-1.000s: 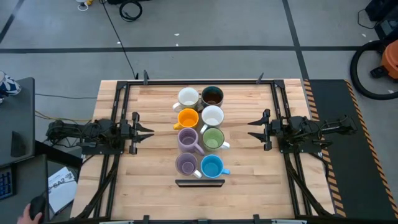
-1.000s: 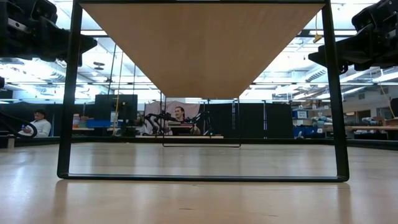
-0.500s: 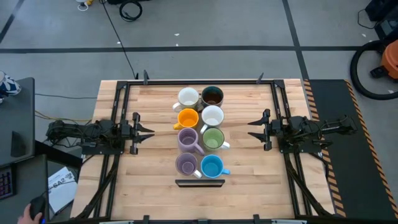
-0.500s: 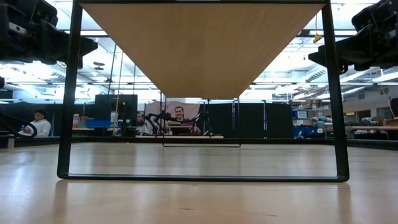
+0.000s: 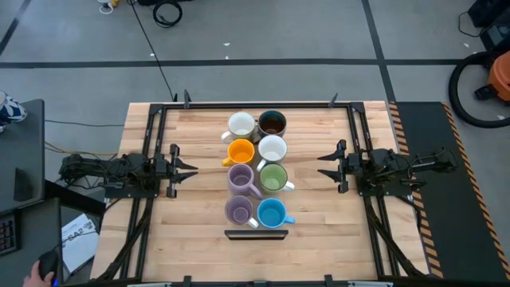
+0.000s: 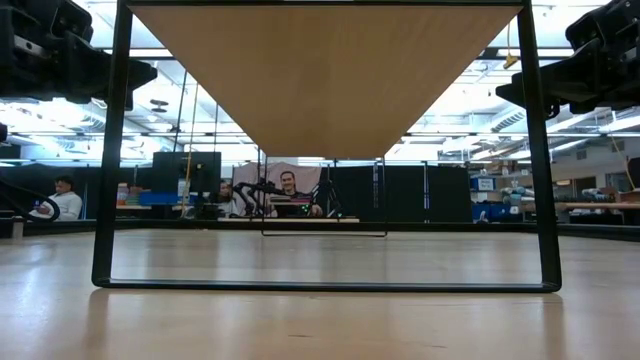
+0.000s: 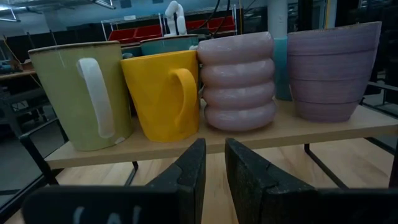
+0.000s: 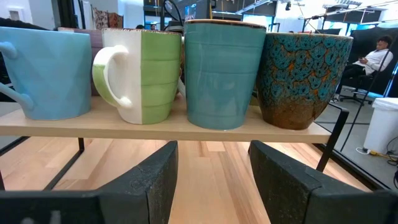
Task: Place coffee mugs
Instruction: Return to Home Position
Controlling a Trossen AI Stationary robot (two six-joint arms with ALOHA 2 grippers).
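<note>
Several coffee mugs stand upright in two rows on a raised wooden shelf (image 7: pixel 292 127) at the table's middle. In the high view they are a white one (image 5: pixel 241 124), a dark one (image 5: pixel 272 123), an orange one (image 5: pixel 241 151), another white one (image 5: pixel 272 148), two lavender ones (image 5: pixel 241 178) (image 5: pixel 238 210), a green one (image 5: pixel 272 176) and a light blue one (image 5: pixel 272 213). My left gripper (image 5: pixel 187 167) (image 7: pixel 215 146) waits level at the table's left, open by a narrow gap. At the table's right my right gripper (image 5: pixel 325 165) (image 8: pixel 213 146) is level and half open. Both point at the shelf, well short of it.
The shelf stands on a thin black frame (image 6: pixel 110 160) with free room under it. Black rails (image 5: pixel 151 143) (image 5: pixel 362 135) run along both table sides by the arms. People sit in the room beyond the table (image 6: pixel 62 198), and a hand shows at the near left corner (image 5: pixel 36 275).
</note>
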